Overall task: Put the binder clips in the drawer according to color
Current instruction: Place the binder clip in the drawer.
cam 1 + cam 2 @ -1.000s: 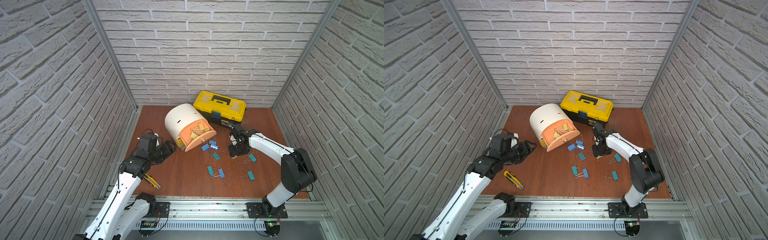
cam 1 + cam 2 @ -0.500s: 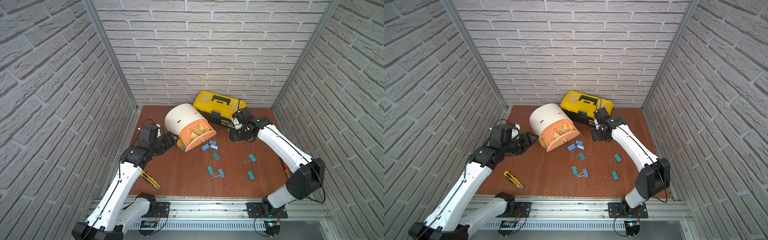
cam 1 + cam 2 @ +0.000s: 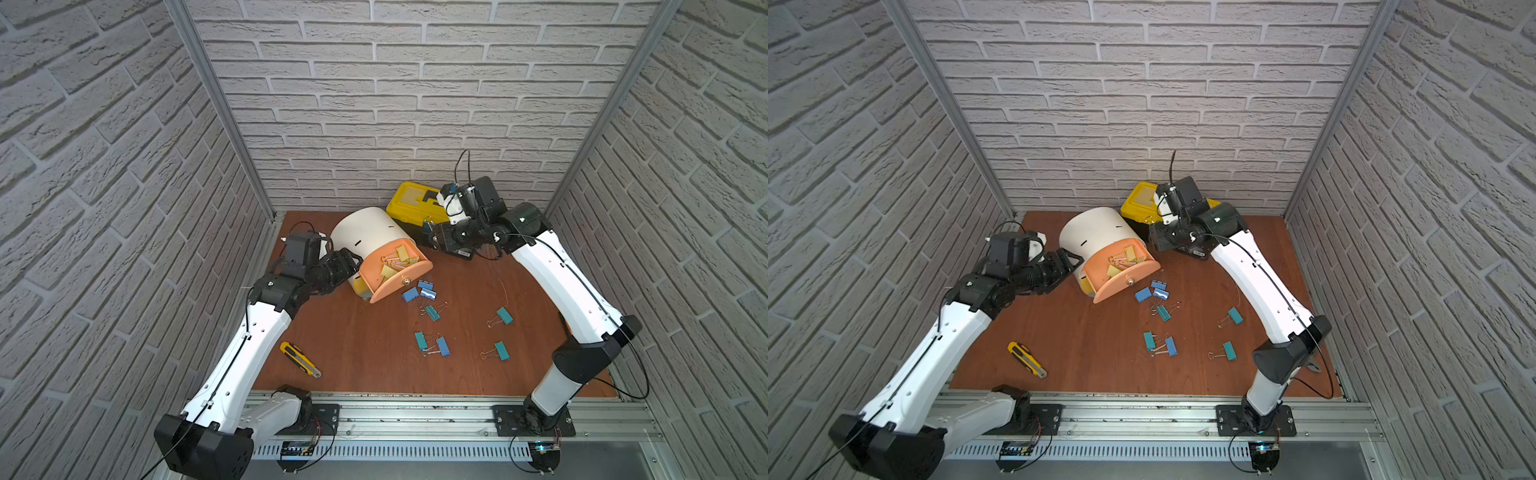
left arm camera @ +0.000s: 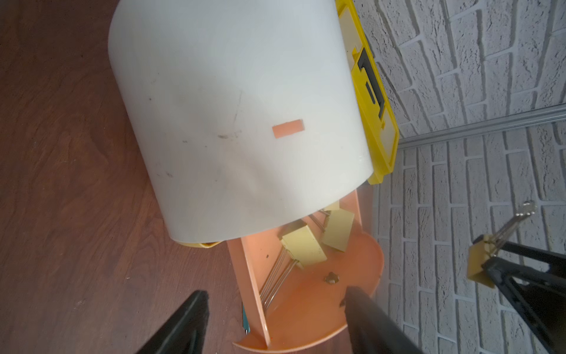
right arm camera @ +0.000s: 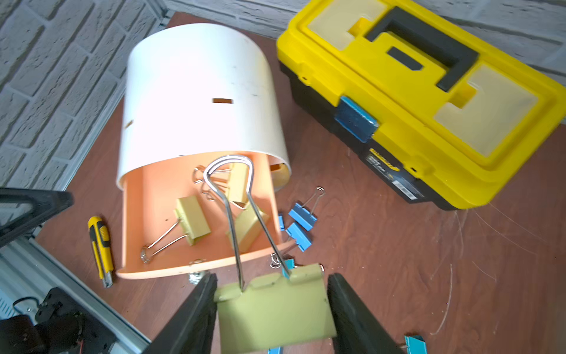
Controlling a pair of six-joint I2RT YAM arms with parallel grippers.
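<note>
Binder clips (image 3: 432, 311), both top views: blue clips (image 3: 419, 291) are bunched on the brown table (image 3: 374, 374) just in front of the peach drawer (image 3: 399, 286). Teal clips (image 3: 504, 316) are scattered farther out, toward the right arm. Pale yellow clips (image 3: 401, 258) lie in that drawer, wire handles tangled. The drawer stands pulled out from the top of the white drum cabinet (image 3: 368, 232), with a yellow drawer front (image 3: 358, 286) peeking out below. The left gripper (image 3: 351, 262) sits just beside the cabinet's side, next to the open drawer; contact unclear. The right gripper (image 3: 433, 239) hangs between the cabinet and the yellow-black toolbox (image 3: 413, 203). A utility knife (image 3: 300, 360) lies well apart, near the left arm.

Left wrist: the cabinet (image 4: 239, 107) fills most of the frame. Two pale yellow clips (image 4: 303, 249) show in the peach drawer (image 4: 306, 300), with matte folded bodies and thin wire loops. The left gripper (image 4: 275, 292) has its jaws wide apart with nothing between them. Off to the side, the held yellow clip (image 4: 477, 263) sits in the right gripper's fingers (image 4: 517, 285).

Right wrist: the right gripper (image 5: 272, 278) is clamped on the held yellow clip (image 5: 275, 309). Its body is pinched between both black fingers (image 5: 196, 309), and a silver wire handle (image 5: 236, 245) sticks forward. Beyond it, three yellow clips (image 5: 193, 220) lie in the open drawer (image 5: 144, 199), and two blue clips (image 5: 301, 216) sit on the table beside its front. The toolbox (image 5: 398, 76) is shut.
</note>
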